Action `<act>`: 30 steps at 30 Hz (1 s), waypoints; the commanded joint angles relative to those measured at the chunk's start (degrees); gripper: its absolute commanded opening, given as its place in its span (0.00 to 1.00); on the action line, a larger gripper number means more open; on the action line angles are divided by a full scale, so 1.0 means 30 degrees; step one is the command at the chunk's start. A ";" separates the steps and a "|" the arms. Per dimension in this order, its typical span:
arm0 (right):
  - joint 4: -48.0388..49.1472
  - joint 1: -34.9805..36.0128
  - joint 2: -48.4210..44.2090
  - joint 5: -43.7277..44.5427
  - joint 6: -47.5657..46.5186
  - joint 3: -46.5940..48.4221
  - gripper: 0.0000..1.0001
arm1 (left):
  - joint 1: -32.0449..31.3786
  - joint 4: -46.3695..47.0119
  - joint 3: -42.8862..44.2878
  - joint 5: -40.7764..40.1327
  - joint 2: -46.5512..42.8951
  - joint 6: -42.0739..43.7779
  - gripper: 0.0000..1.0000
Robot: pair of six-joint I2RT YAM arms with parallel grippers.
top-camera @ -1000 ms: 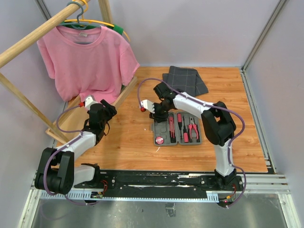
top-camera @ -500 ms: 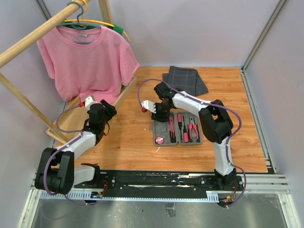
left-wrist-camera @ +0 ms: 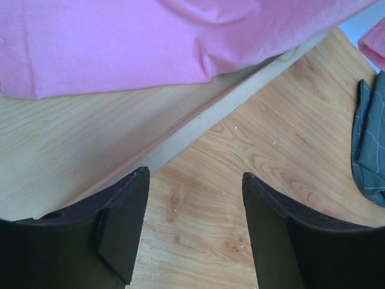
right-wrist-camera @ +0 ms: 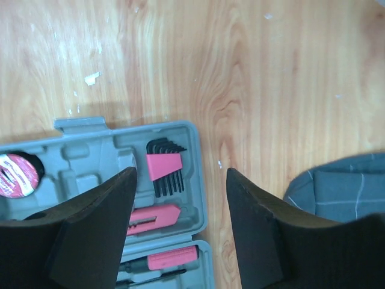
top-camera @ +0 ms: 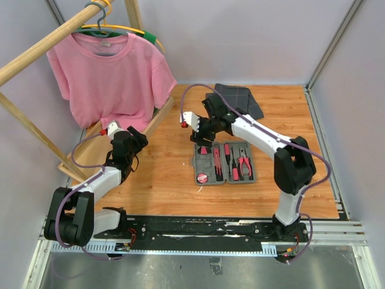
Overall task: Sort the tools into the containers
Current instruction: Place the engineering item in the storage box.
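A grey tool case [top-camera: 251,178] lies open on the wooden table. It holds pink-handled tools: pliers [top-camera: 243,164], screwdrivers [top-camera: 229,158] and a round tape measure [top-camera: 203,178]. My right gripper [top-camera: 203,137] hangs open over the case's far left corner. In the right wrist view, this gripper [right-wrist-camera: 180,174] spans the case rim [right-wrist-camera: 194,135], with a hex key set [right-wrist-camera: 163,168], a pink knife [right-wrist-camera: 153,218] and a screwdriver [right-wrist-camera: 171,257] below it. My left gripper [top-camera: 138,137] stands open and empty by the rack base; the left wrist view shows bare wood between its fingers [left-wrist-camera: 129,223].
A folded grey cloth [top-camera: 236,100] lies at the back, just beyond the right gripper, and shows as the cloth [right-wrist-camera: 343,192] in the right wrist view. A pink shirt [top-camera: 108,78] hangs from a wooden rack whose base rail [left-wrist-camera: 198,120] runs just ahead of the left gripper.
My right gripper has lifted and moved toward the far side, off the case's left half, and the arm has stretched out. The left arm has not moved.
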 commanded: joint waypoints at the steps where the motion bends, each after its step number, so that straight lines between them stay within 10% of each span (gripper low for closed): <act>1: 0.4123 -0.0188 -0.2410 0.0828 0.5711 -0.2294 0.63 | 0.0172 0.0147 0.0568 0.0226 -0.0056 0.0052 0.67; 18: 0.7056 -0.1669 -1.0734 0.5657 1.9656 -1.0827 0.74 | -0.0527 0.0092 0.1087 0.3788 -0.0238 0.0668 0.66; 30: 0.5325 -0.6084 -1.3795 0.6642 2.1779 -1.4490 0.75 | -0.4909 -0.3676 0.2885 0.3243 -0.1881 0.1693 0.66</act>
